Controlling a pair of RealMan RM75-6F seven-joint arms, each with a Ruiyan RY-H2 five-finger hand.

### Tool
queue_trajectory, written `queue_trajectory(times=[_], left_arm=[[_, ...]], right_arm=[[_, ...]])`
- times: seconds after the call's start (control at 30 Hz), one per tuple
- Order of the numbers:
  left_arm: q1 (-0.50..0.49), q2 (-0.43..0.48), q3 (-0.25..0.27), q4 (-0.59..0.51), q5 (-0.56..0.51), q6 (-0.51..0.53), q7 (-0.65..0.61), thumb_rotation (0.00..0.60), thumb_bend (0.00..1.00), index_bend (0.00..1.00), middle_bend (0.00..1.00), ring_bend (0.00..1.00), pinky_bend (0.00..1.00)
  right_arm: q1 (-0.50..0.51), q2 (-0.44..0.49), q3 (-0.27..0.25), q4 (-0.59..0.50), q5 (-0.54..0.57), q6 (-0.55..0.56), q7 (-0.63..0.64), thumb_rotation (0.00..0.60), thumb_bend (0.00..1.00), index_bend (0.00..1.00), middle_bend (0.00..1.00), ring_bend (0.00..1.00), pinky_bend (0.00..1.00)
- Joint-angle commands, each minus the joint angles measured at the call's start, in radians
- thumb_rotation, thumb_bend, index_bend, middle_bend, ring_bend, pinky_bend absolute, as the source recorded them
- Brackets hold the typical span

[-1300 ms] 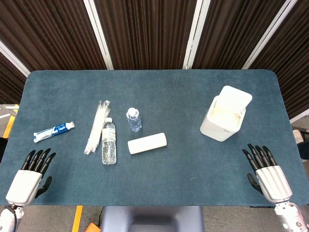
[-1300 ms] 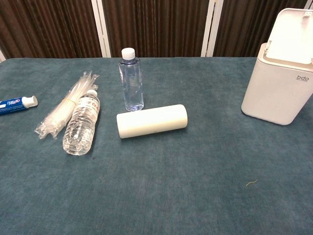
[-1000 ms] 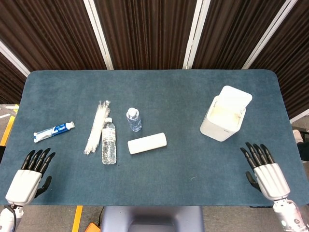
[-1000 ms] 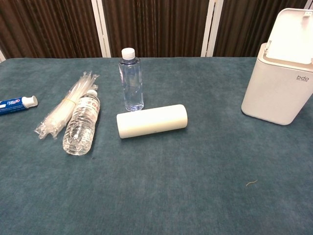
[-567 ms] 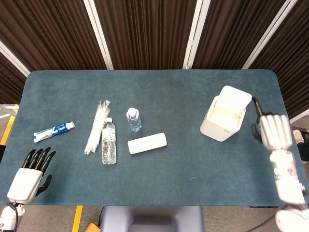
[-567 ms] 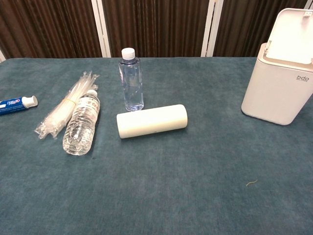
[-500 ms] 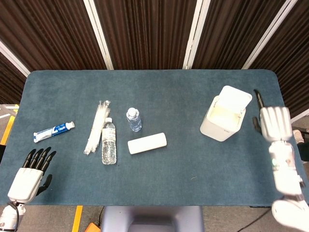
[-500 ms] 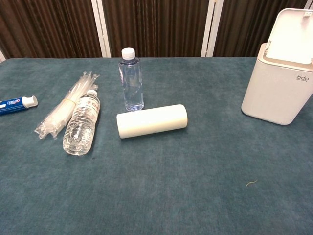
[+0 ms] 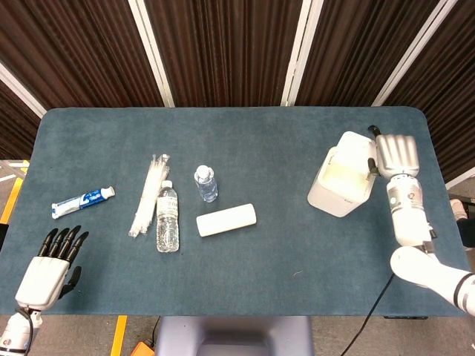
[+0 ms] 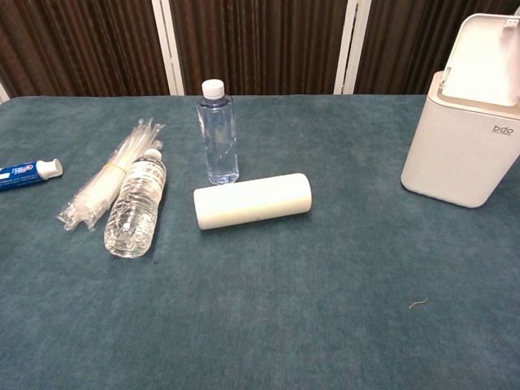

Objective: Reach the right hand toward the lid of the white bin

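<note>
The white bin (image 9: 338, 187) stands at the table's right, its lid (image 9: 358, 146) tilted up and open; the chest view shows the bin (image 10: 459, 150) and lid (image 10: 489, 61) at the right edge. My right hand (image 9: 396, 154) hovers just right of the lid, white back upward, with a dark fingertip by the lid's far corner. Whether it touches the lid I cannot tell. It holds nothing. My left hand (image 9: 46, 273) lies at the near left table edge, fingers spread and empty. Neither hand appears in the chest view.
Left of centre are a toothpaste tube (image 9: 83, 201), a bundle of wrapped straws (image 9: 148, 194), a lying water bottle (image 9: 168, 216), a small upright bottle (image 9: 206, 183) and a white cylindrical case (image 9: 226, 219). The table's right edge runs close behind my right arm.
My right hand rose from the near right table edge and moved forward and inward, ending beside the bin's raised lid. The left hand and all objects stayed put.
</note>
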Motion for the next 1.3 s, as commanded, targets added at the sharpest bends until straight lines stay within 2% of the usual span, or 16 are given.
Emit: queue_trajectory(times=[0.03, 0.27, 0.47, 0.6, 0.77, 0.97, 1.03, 1.1, 1.13, 1.17, 1.23, 1.3], left_arm=[[0.002, 0.002, 0.002, -0.001, 0.004, 0.004, -0.003, 0.6, 0.53, 0.0, 0.0, 0.0, 0.0], [-0.001, 0.0, 0.008, -0.001, 0.009, -0.005, 0.004, 0.6, 0.53, 0.0, 0.0, 0.0, 0.0], [-0.003, -0.006, 0.01, 0.0, 0.007, -0.012, 0.014, 0.6, 0.53, 0.0, 0.0, 0.0, 0.0], [-0.004, -0.006, 0.011, -0.001, 0.005, -0.015, 0.018, 0.6, 0.53, 0.0, 0.0, 0.0, 0.0], [-0.005, -0.002, 0.011, -0.001, 0.005, -0.014, 0.012, 0.6, 0.53, 0.0, 0.0, 0.0, 0.0], [-0.007, 0.0, 0.008, 0.002, 0.003, -0.014, 0.004, 0.6, 0.53, 0.0, 0.0, 0.0, 0.0], [-0.006, 0.001, 0.01, 0.001, 0.006, -0.012, 0.004, 0.6, 0.53, 0.0, 0.0, 0.0, 0.0], [-0.005, 0.002, 0.011, -0.001, 0.01, -0.006, 0.004, 0.6, 0.53, 0.0, 0.0, 0.0, 0.0], [-0.004, 0.002, 0.011, -0.001, 0.011, -0.004, 0.004, 0.6, 0.53, 0.0, 0.0, 0.0, 0.0], [-0.004, 0.002, 0.011, -0.001, 0.012, -0.003, 0.003, 0.6, 0.53, 0.0, 0.0, 0.0, 0.0], [-0.003, 0.003, 0.012, -0.002, 0.013, 0.0, 0.003, 0.6, 0.53, 0.0, 0.0, 0.0, 0.0], [-0.002, 0.003, 0.013, -0.003, 0.016, 0.002, 0.002, 0.6, 0.53, 0.0, 0.0, 0.0, 0.0]], right_arm=[[0.0, 0.018, -0.02, -0.014, -0.011, -0.018, 0.032, 0.6, 0.49, 0.36, 1.0, 1.0, 1.0], [-0.064, 0.113, -0.062, -0.112, -0.172, -0.021, 0.159, 0.6, 0.49, 0.4, 1.0, 1.0, 1.0], [-0.136, 0.159, -0.145, -0.199, -0.39, 0.015, 0.228, 0.6, 0.49, 0.38, 1.0, 1.0, 1.0], [-0.158, 0.129, -0.208, -0.199, -0.485, 0.045, 0.205, 0.6, 0.49, 0.37, 1.0, 1.0, 1.0], [-0.167, 0.064, -0.258, -0.154, -0.517, 0.049, 0.2, 0.6, 0.49, 0.35, 1.0, 1.0, 1.0], [-0.164, 0.021, -0.287, -0.106, -0.51, 0.045, 0.18, 0.6, 0.49, 0.34, 1.0, 1.0, 1.0], [-0.179, 0.025, -0.281, -0.121, -0.544, 0.084, 0.209, 0.6, 0.49, 0.32, 1.0, 1.0, 1.0], [-0.219, 0.034, -0.277, -0.143, -0.634, 0.178, 0.268, 0.6, 0.49, 0.23, 1.0, 0.99, 0.98], [-0.242, 0.034, -0.28, -0.146, -0.686, 0.232, 0.295, 0.6, 0.49, 0.16, 0.98, 0.94, 0.92], [-0.266, 0.032, -0.286, -0.145, -0.74, 0.289, 0.32, 0.6, 0.49, 0.08, 0.9, 0.85, 0.83], [-0.329, 0.021, -0.312, -0.132, -0.852, 0.415, 0.366, 0.6, 0.49, 0.0, 0.65, 0.61, 0.65], [-0.393, 0.017, -0.354, -0.125, -0.927, 0.505, 0.39, 0.6, 0.49, 0.0, 0.36, 0.33, 0.46]])
